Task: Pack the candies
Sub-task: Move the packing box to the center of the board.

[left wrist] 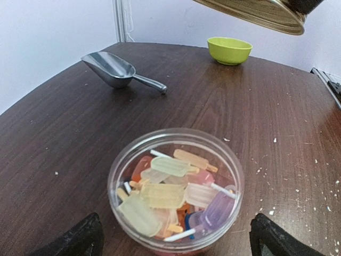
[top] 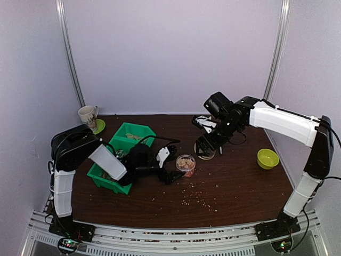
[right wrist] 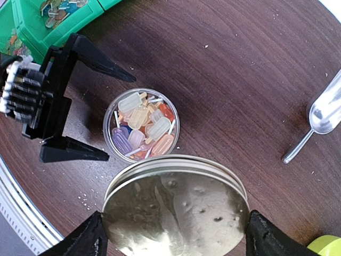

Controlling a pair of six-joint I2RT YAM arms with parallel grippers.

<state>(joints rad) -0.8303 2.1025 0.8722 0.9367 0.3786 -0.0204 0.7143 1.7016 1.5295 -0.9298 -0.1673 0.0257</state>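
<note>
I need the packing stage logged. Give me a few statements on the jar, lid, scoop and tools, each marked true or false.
1. The jar holds candies. True.
2. The lid sits on the jar. False: the right tool holds it in the air, off the jar.
3. The left tool is shut on the jar. False: it is open, with a finger on either side of the jar.
4. The scoop lies on the table. True.
</note>
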